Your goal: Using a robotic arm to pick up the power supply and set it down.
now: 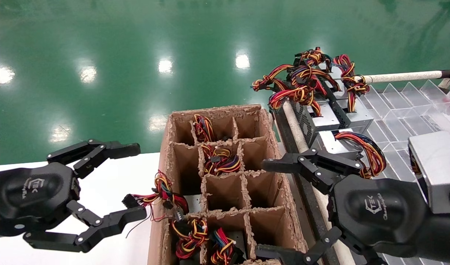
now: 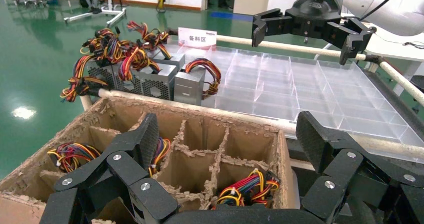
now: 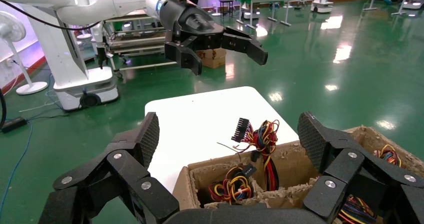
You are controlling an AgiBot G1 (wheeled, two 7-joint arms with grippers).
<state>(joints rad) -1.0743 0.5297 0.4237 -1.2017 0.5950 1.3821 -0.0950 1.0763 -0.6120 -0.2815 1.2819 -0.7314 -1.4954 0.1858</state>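
Note:
Several power supplies stand in cells of the brown divided cardboard box (image 1: 163, 154); one (image 1: 192, 203) at its left wall has red and yellow wires (image 3: 263, 143) and a black plug sticking out over the rim. More silver power supplies (image 1: 329, 118) with wire bundles lie on the rack to the right (image 2: 150, 79). My left gripper (image 1: 134, 181) hovers open left of the box, facing it (image 2: 227, 141). On the box's right side my right gripper (image 1: 266, 209) hangs open (image 3: 227, 134). Neither holds anything. The white robotic arm (image 3: 100, 4) shows behind the left gripper.
A clear divided tray (image 1: 394, 106) fills the rack on the right, edged by pale rails (image 1: 405, 77). A white table (image 1: 110, 176) lies under the left gripper. Green floor stretches beyond. A label sign (image 2: 197, 36) stands at the tray's far end.

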